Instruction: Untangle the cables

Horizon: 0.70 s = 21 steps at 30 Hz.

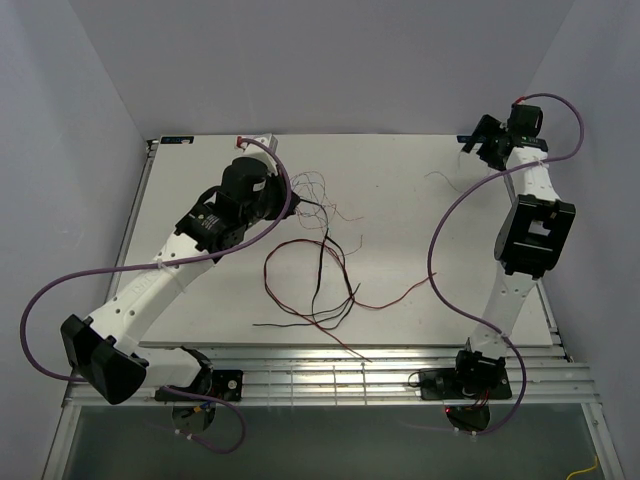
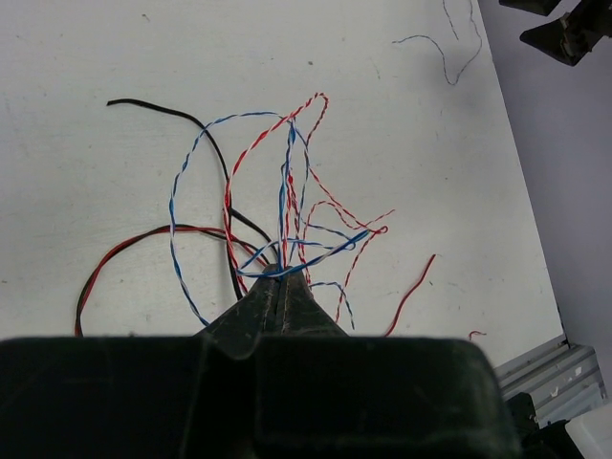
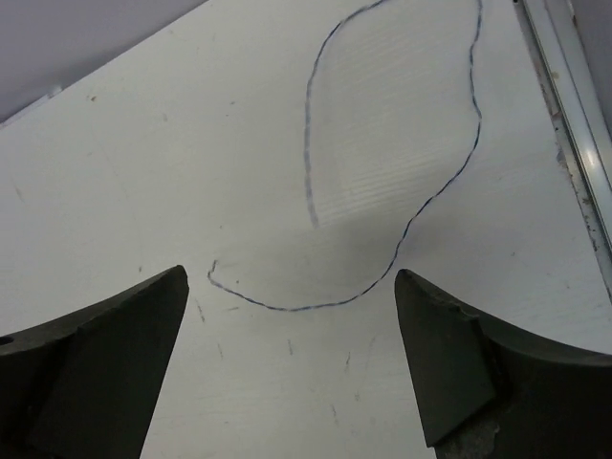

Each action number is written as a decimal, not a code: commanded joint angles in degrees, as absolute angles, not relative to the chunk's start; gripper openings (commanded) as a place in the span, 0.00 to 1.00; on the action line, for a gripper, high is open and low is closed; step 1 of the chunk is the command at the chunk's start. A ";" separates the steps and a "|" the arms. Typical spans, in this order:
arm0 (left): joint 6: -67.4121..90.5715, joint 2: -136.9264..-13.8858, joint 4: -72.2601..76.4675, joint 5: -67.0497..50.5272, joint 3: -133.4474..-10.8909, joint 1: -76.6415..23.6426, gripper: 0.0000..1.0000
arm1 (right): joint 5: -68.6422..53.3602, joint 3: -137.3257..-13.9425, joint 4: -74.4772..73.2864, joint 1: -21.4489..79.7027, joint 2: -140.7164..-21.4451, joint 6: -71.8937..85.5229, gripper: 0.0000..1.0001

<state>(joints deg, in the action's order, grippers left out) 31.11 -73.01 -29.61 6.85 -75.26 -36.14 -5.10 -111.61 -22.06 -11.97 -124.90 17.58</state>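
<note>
cables (image 2: 287, 191) tangled | left claw (image 2: 283, 275) pinched on them | right claw (image 3: 291, 287) wide, empty

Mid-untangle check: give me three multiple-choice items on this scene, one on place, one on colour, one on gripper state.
1. On the table, the lone wire lies: A far right, below the right gripper; B far left; C near middle.
2. The cables pinched by the left gripper are mostly: A green; B yellow; C red and blue twists.
3. The right gripper is: A shut on wire; B open; C unseen.
Answers: A, its wrist view shows the wire; C, left wrist view; B, jaws apart, nothing held.
</note>
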 commanded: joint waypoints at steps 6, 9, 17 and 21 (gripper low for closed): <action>31.38 -72.33 -26.72 4.14 -73.04 -36.30 0.00 | -32.66 -86.75 -6.83 -6.60 -99.81 10.73 0.90; 29.54 -72.77 -25.32 0.28 -72.95 -36.30 0.00 | -48.74 -73.71 3.04 -1.86 -94.41 9.76 0.90; 22.69 -73.13 -24.44 -11.24 -72.78 -36.30 0.00 | -51.26 -68.65 3.94 15.11 -86.05 -6.42 0.90; 20.66 -72.34 -24.44 -16.68 -71.99 -36.30 0.00 | -49.22 -67.59 7.56 15.73 -84.46 -5.18 0.91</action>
